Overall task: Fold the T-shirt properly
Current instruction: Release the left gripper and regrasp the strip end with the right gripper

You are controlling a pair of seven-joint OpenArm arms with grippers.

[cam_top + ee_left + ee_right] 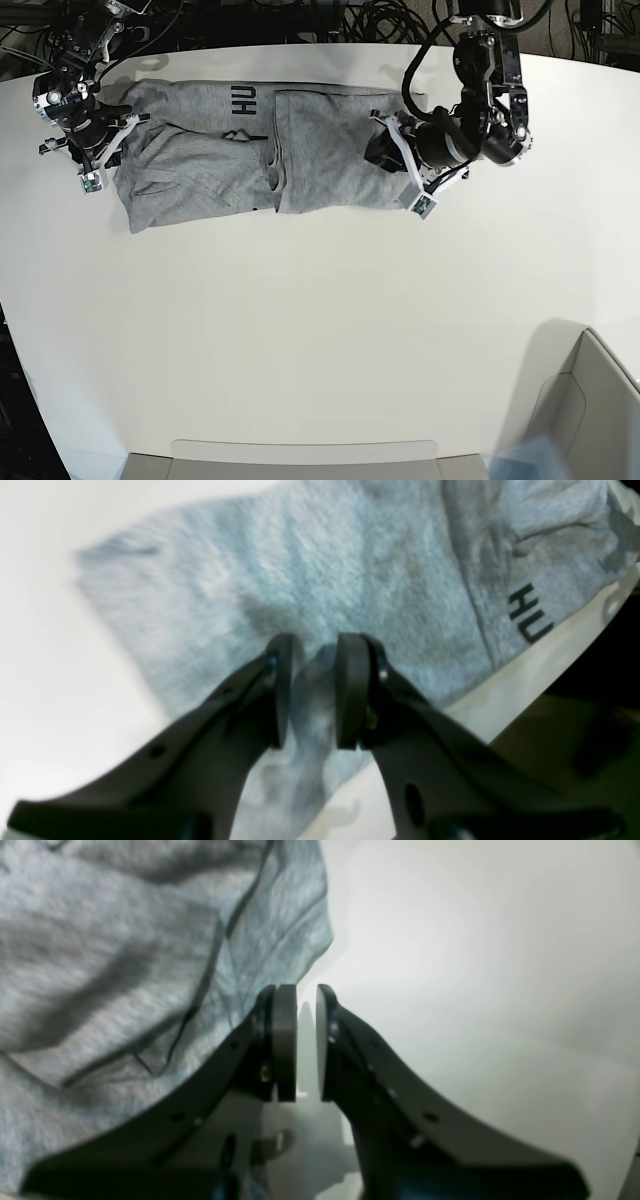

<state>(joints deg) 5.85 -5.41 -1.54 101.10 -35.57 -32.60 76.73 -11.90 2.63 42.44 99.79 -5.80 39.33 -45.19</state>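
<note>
- The base view is bright and evenly lit from above; the white table (300, 330) shows mild glare and only soft shadows beside the T-shirt (200, 160).
- A broad grey shadow lies on the table at the lower right corner, well away from the T-shirt.
- Both wrist views are soft and blurred, with the dark fingers (280, 690) out of focus.
- Beyond the T-shirt's (100, 965) edge, the right wrist view washes out to near white.
- Straight lines bend near the edges of the wrist views.

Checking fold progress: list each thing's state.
T-shirt: flat on table, both sides folded inward, long strip, lettering partly showing.
Left claw: narrowly open above the shirt, gripping nothing.
Right claw: narrowly open beside the shirt's edge, empty.
Table: white, bearing the shirt.
</note>
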